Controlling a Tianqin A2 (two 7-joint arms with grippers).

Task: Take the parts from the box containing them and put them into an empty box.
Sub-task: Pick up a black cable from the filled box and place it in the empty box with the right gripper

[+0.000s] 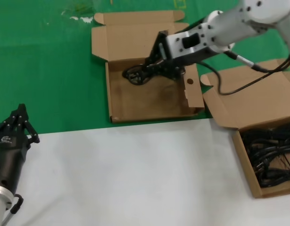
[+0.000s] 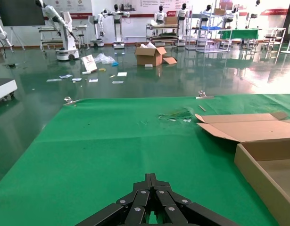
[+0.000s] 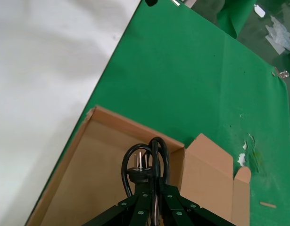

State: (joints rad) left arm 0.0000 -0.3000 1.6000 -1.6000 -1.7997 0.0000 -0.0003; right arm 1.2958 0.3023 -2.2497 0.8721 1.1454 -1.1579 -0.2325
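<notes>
Right gripper (image 1: 156, 66) clamped on one coiled cable bundle (image 1: 137, 74) above the holed-flap box (image 1: 149, 101).

Bundle hangs over the far part of that box's open tray; its plug prongs show just beyond the fingertips in the right wrist view. Remaining cables (image 1: 272, 157) lie in the plain-lidded box (image 1: 244, 162) at the robot's right, on the white surface (image 1: 135, 174). Left gripper (image 1: 18, 123) rests idle at the near left, fingers together, over the edge of the green mat (image 1: 45, 70).
</notes>
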